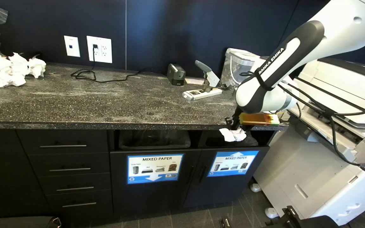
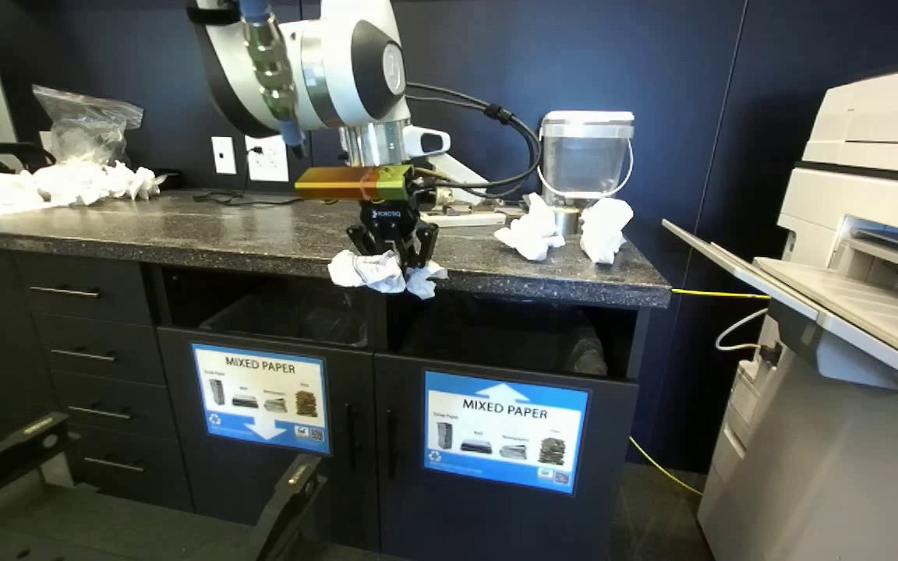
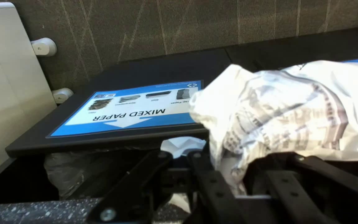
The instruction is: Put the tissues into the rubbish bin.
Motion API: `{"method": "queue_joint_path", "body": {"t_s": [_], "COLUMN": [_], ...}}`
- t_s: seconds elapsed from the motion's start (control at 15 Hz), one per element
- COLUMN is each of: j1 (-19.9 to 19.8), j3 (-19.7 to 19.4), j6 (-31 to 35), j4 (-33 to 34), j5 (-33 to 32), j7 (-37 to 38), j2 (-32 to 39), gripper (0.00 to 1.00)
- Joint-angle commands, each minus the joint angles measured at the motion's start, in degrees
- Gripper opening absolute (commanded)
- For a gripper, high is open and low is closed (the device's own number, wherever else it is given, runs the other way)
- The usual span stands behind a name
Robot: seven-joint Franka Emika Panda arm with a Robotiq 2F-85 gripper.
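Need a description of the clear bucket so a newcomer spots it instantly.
In an exterior view, start from the big pale printer and move to the end of the dark speckled counter nearest it. There, toward the back wall, the bucket stands behind two crumpled white wads. Unlike the opaque wads, it is see-through, with a flat white lid and thin looping handle.

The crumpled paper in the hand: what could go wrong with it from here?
The crumpled paper sticks out on both sides of the hand, so part may slip loose early.
It hangs beyond the counter's front edge, while the lined bin sits underneath, behind a door, so paper dropped here might miss.
The hand is close to that edge and could bump it going in.
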Motion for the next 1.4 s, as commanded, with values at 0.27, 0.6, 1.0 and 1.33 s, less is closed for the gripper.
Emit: {"method": "queue_joint_path", "body": {"t_s": [0.27,0.6,1.0,1.33], "j1": [5.2,4.5,7.0,2.7], "j3": [-4.9,-3.2,-3.9,-1.1], "j6": [21.3,33.8,47.8,52.4], "j4": [-4.1,-1.8,4.6,14.2], "j5": [3.8,12.4,24.7,24.7], "j7": [2.2,-0.8,-2.0,-2.3], "j2": [8.8,18.0,31.0,38.8], "gripper": [0.11,0.11,0.12,0.12]}}
